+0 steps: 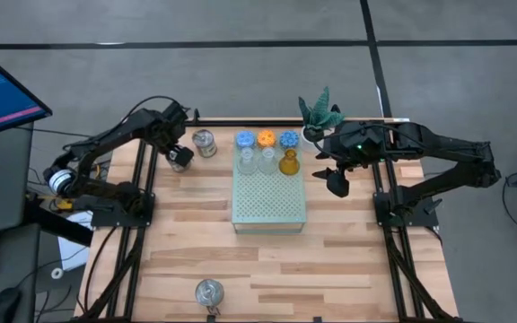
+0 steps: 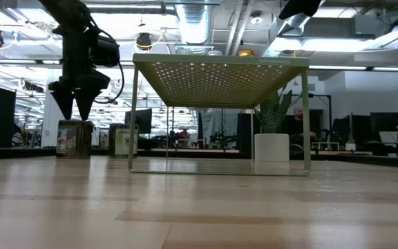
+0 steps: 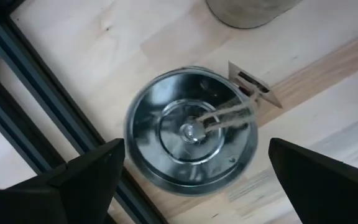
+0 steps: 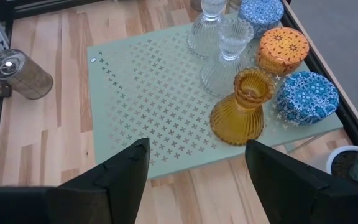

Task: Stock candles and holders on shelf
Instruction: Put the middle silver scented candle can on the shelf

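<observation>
The shiny silver round tin (image 3: pixel 190 130) with a lid knob at its centre and a paper tag at its rim stands on the pale wooden surface (image 1: pixel 267 260), close to the dark frame rail at the left edge, directly beneath the left tool (image 3: pixel 197 180). That tool hangs just above it with both fingers spread wide, one to each side, gripping nothing. To do this pick well, I judge the descent should stay centred on the knob, so the fingers straddle the rim evenly and close on the smooth wall below the lip; the tag and the nearby rail could snag a finger. A second silver tin (image 1: pixel 204 143) stands just beside, so the closing should not brush it.

A third silver tin (image 1: pixel 209 292) sits well apart at the near edge. The mint-green perforated shelf (image 1: pixel 268 202) already carries two blue candles, one orange candle, two clear glass cups and one amber glass cup (image 4: pixel 243 109) along its far side. The right tool (image 1: pixel 337 184) waits beside the shelf, partly open and empty.
</observation>
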Available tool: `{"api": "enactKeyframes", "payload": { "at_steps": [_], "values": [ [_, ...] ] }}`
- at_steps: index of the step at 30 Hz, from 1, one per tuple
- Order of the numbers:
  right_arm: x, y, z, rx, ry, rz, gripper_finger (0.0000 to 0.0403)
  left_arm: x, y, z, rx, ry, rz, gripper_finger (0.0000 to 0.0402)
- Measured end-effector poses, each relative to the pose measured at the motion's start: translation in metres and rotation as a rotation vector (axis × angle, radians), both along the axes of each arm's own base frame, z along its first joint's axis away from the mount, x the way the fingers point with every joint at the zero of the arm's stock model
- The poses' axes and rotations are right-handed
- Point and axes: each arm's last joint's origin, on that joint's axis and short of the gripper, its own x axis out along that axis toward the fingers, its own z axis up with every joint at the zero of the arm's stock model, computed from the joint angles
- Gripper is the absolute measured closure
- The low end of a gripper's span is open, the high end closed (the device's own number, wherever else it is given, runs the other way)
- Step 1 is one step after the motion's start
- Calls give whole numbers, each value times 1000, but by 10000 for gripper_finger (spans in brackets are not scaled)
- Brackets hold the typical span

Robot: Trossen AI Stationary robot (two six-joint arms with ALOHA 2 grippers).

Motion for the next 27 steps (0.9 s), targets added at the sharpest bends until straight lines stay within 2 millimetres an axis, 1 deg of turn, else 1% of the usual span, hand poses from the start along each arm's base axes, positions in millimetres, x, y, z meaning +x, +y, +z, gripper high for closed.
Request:
{"api": "enactKeyframes", "payload": {
  "at_steps": [6,11,21,27],
  "values": [
    [0,0,0,0,0,0,147,-4,4,0,1,1,3,8],
    [0,0,0,-1,1,-1,147,-2,4,0,-12,-49,-10,11],
    [-2,0,-2,0,28,-1,147,-2,5,0,-6,-39,-35,13],
    [-2,0,-2,-2,28,1,147,-3,6,0,-29,-72,-58,14]
  ]
}}
